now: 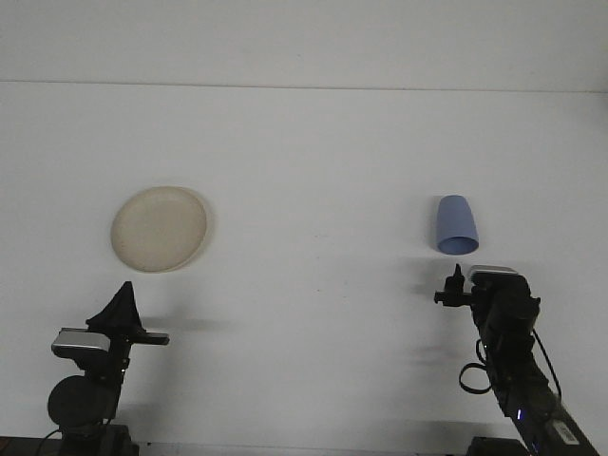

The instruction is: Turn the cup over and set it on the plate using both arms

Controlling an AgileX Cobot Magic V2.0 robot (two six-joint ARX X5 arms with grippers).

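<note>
A cream plate [159, 228] lies flat on the white table at the left. A blue cup [456, 225] rests on the table at the right, narrow end away from me and wide end toward me. My right gripper [455, 283] hovers just in front of the cup's wide end, a short gap below it in the picture, not touching it. My left gripper [123, 302] rests low at the near left, in front of the plate and well apart from it, its fingers drawn together to a point with nothing in them.
The white table [313, 171] stretches to a back edge against a pale wall. Between plate and cup lies a broad bare stretch of tabletop. The right arm's cable loops [480, 366] hang by its body near the front edge.
</note>
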